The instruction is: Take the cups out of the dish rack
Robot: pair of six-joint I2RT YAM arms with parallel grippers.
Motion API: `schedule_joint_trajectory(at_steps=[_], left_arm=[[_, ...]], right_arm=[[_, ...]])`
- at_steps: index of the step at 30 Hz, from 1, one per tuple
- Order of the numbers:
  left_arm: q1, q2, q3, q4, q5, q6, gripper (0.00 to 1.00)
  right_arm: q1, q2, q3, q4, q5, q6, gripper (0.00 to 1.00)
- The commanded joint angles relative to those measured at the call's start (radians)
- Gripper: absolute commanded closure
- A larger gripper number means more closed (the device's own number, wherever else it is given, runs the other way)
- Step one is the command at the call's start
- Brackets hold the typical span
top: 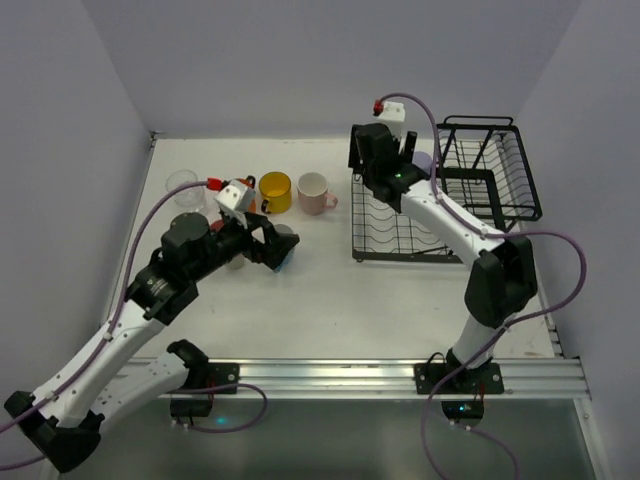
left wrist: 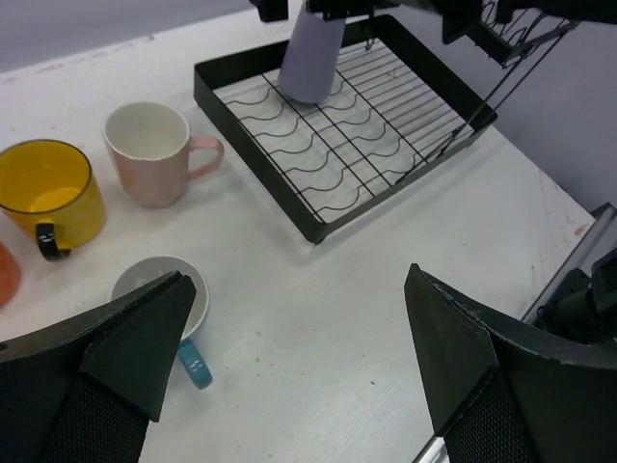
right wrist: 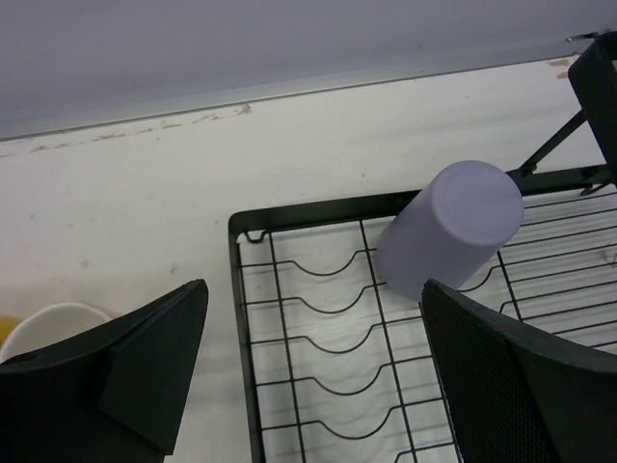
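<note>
Over the dish rack (left wrist: 251,154) the right gripper (right wrist: 313,289) gapes above the lavender tumbler (right wrist: 453,231) — left gripper (left wrist: 299,289) gapes over blue mug (left wrist: 145,285).

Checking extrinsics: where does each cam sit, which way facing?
Top external: above and behind the robot, looking down on the table; both arms show.
Left wrist: faces the pale pink mug and dish rack; open left tool shows.
Right wrist: looks down at the lavender tumbler in the rack; open right tool shows.
Shared: both wrist views catch that tumbler.
</note>
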Motion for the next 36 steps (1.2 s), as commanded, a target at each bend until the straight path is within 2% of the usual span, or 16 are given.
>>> schedule_joint_trajectory(at_steps=[1, 4, 6, 9, 12, 17, 22, 26, 36], left_arm=[[-0.001, 0.059, -0.001, 0.125, 0.098, -0.056, 0.00], [-0.001, 0.148, 0.051, 0.159, 0.138, -0.095, 0.00], [-0.001, 0.194, 0.074, 0.185, 0.167, -0.130, 0.00], [-0.002, 0.301, 0.106, 0.318, 0.173, -0.168, 0.00], [-0.024, 0.458, 0.175, 0.377, 0.160, -0.175, 0.00], [-0.082, 0.795, 0.431, 0.389, 0.066, -0.071, 0.00], [-0.087, 1.131, 0.742, 0.397, 0.150, 0.034, 0.00], [-0.091, 1.312, 0.942, 0.378, 0.198, 0.117, 0.00], [-0.105, 1.687, 1.359, 0.384, 0.160, 0.189, 0.00]], right_arm=[[0.004, -0.212, 0.037, 0.021, -0.112, -0.002, 0.06], [0.002, -0.320, 0.054, -0.040, -0.246, 0.000, 0.07], [0.004, -0.371, 0.053, -0.088, -0.285, 0.006, 0.07], [-0.001, -0.499, -0.009, -0.090, -0.332, 0.004, 0.09], [-0.011, -0.630, -0.056, -0.090, -0.390, -0.003, 0.09], [-0.022, -0.802, -0.141, -0.074, -0.481, 0.001, 0.09], [-0.022, -0.921, -0.237, -0.019, -0.554, 0.033, 0.09], [-0.022, -0.980, -0.352, 0.047, -0.585, 0.067, 0.09], [-0.022, -1.033, -0.392, 0.068, -0.568, 0.046, 0.09]])
